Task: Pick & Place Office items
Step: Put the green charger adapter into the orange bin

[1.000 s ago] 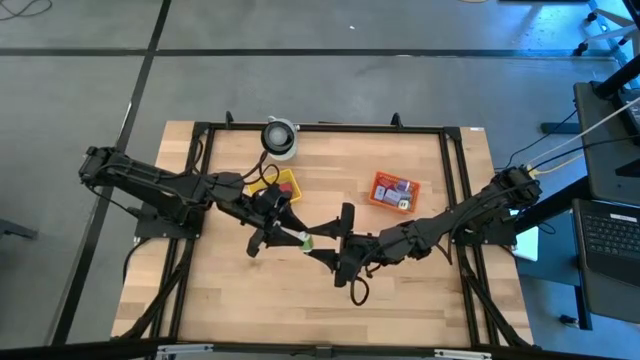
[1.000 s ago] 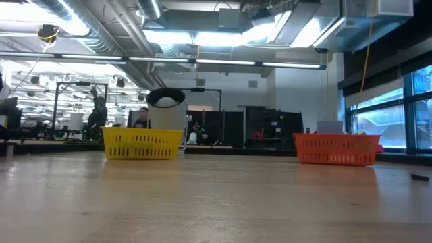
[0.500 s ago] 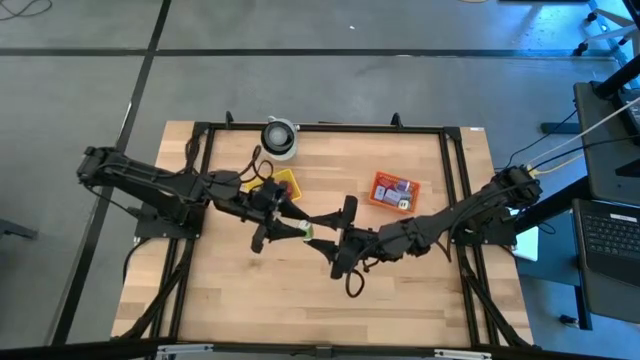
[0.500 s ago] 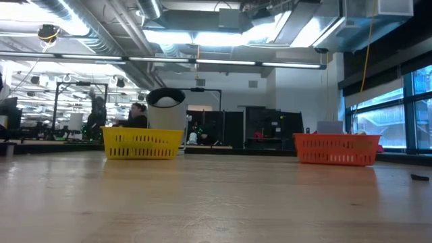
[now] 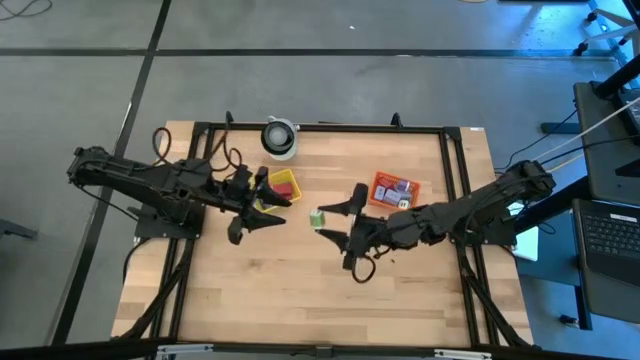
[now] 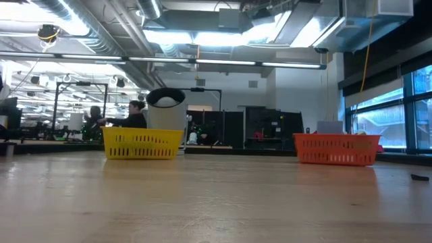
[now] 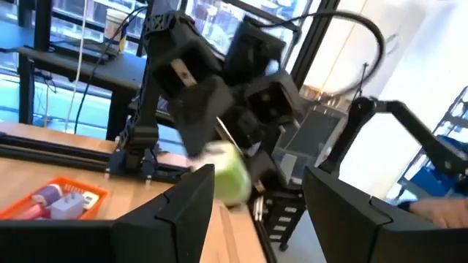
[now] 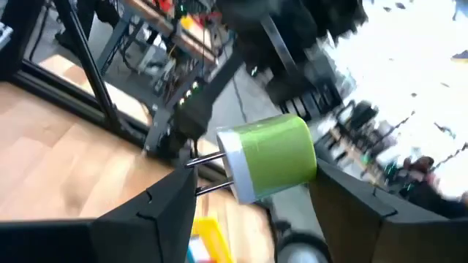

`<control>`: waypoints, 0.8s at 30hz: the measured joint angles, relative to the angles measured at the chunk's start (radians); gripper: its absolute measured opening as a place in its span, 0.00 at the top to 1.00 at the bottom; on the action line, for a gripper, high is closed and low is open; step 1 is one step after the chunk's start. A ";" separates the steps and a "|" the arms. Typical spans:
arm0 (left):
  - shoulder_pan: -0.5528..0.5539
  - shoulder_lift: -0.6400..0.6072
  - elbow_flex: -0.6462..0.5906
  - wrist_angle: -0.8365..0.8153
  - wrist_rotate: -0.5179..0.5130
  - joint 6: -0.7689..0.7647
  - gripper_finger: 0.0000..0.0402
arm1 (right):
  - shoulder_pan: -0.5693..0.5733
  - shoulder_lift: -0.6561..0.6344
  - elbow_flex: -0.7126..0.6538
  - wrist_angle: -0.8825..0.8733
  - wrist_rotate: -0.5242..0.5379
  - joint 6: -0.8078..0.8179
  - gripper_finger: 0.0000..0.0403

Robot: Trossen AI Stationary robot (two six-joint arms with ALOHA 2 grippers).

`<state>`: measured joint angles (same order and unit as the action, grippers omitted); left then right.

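— Office items first: where is the small green cylindrical plug with a white cap and two metal prongs (image 8: 272, 155)?
— Between the fingers of the right gripper (image 5: 334, 217), pinched end to end. In the high view it sits above the middle of the wooden tabletop (image 5: 300, 300), roughly midway between its left and right edges.
— And the other gripper?
— The left gripper (image 5: 272, 208) is well apart from the plug, over the yellow mesh basket (image 5: 283, 184) near the far edge, left of centre. Its fingers (image 7: 180, 212) are spread with nothing between them — its wrist camera looks through that gap at the plug on the other arm.
— The rest of the items?
— A handful of small pieces, white, lavender and pink among them, lie in the orange mesh basket (image 5: 378, 180), right of centre and close to the far edge. The left wrist view shows them too, though blurred.
— Anything else on the tabletop?
— A round grey and white container (image 5: 280, 139) at the far edge, just behind the yellow basket. From table height both baskets stand upright, and people (image 6: 135, 115) sit in the room beyond.
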<state>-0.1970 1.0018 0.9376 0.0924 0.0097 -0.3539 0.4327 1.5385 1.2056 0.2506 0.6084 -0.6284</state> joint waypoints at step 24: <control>-0.223 -0.203 0.002 -0.438 -0.598 0.208 0.50 | -0.384 -0.389 -0.003 -1.073 -0.196 0.732 0.42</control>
<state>-0.4200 0.7992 0.9398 -0.3453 -0.5888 -0.1459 0.0486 1.1492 1.2024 -0.8223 0.4127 0.1037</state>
